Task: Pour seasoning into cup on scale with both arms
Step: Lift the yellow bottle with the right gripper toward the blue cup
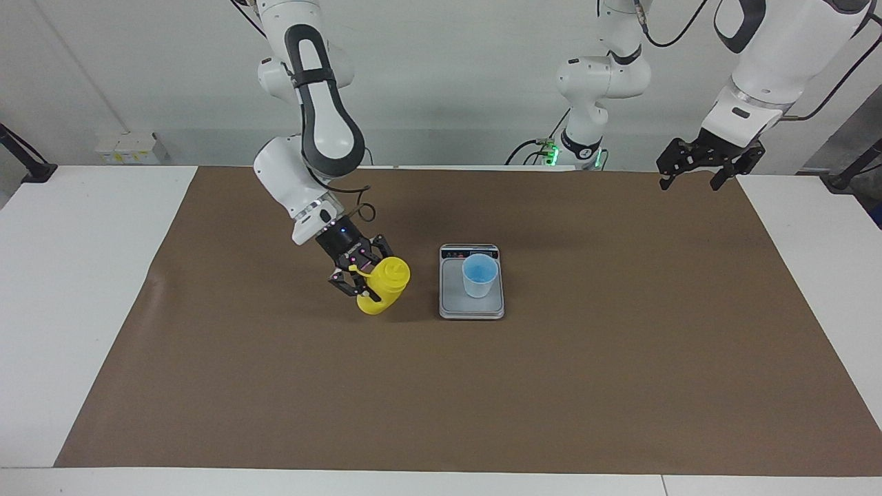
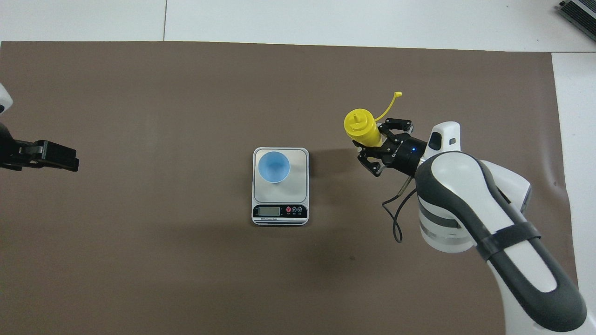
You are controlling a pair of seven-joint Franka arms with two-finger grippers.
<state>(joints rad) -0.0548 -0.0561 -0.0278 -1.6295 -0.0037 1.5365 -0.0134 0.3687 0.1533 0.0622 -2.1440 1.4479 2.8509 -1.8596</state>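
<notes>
Facing view first: working from the lower edge of the frame upward, you see bare brown mat (image 1: 441, 399) until just below the middle, where the yellow squeeze bottle (image 1: 383, 286) is tilted a little, its base low over the mat, clamped at its side in the right gripper (image 1: 360, 275), whose fingers are closed on the bottle's body. You can follow the right arm (image 1: 313, 138) up from there to the upper left of the frame. Just beside the bottle, toward the centre, sits the silver-grey kitchen scale (image 1: 471, 310) with the light blue cup (image 1: 479, 275) upright on its plate; bottle and scale are near but apart. Higher, at the upper right of the frame, your left gripper (image 1: 708, 165) hangs with its fingers spread wide and nothing in them, over the mat's corner by the white table (image 1: 813, 234); that arm waits. In the overhead view you find the scale (image 2: 298, 160) at the centre, its dark display strip at its lower edge, the cup (image 2: 274, 167) on the plate's upper left part, the bottle (image 2: 362, 128) right of centre with its cap strap trailing up and right, the right gripper (image 2: 379, 149) on it, and the left gripper (image 2: 56, 157) at the left edge.
</notes>
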